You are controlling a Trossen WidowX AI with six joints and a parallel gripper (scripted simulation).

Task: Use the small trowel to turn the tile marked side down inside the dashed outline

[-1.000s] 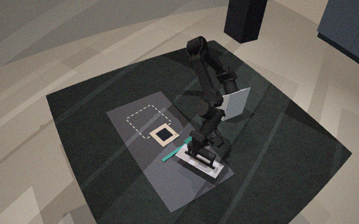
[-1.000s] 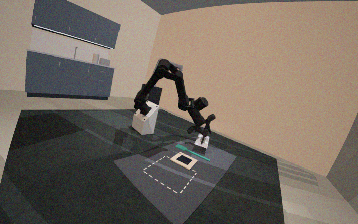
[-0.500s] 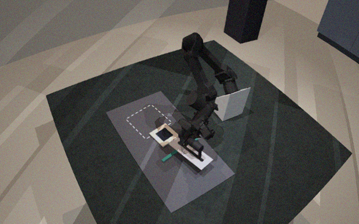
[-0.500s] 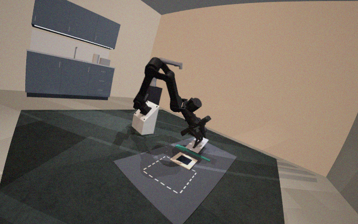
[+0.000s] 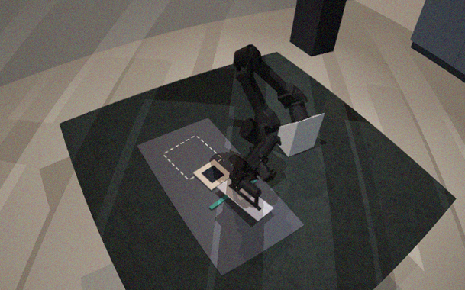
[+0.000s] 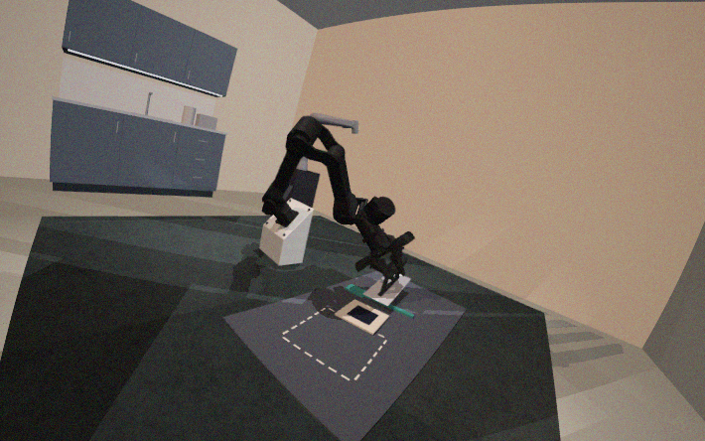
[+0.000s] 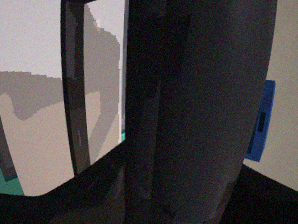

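Note:
The tile (image 5: pixel 201 173) (image 6: pixel 380 318), cream with a dark square facing up, lies flat on the mat (image 5: pixel 230 251) (image 6: pixel 421 333). It overlaps one side of the dashed outline (image 5: pixel 165 154) (image 6: pixel 283 335). My gripper (image 5: pixel 247 192) (image 6: pixel 389 283) is shut on the small trowel, whose pale flat blade (image 5: pixel 263 214) (image 6: pixel 402 285) (image 7: pixel 30 30) is held low over the mat, with its shadow below. The blade's near end is close beside the tile; I cannot tell whether they touch. The dark fingers hide the grip, and handle and fingers are hard to tell apart.
A teal long-handled tool (image 5: pixel 218 202) (image 6: pixel 403 311) (image 7: pixel 11 187) lies on the mat, partly hidden by the trowel in the top view. The arm's white base block (image 5: pixel 306 137) (image 6: pixel 288 246) stands behind on the dark table top (image 5: pixel 311 244) (image 6: pixel 129 312).

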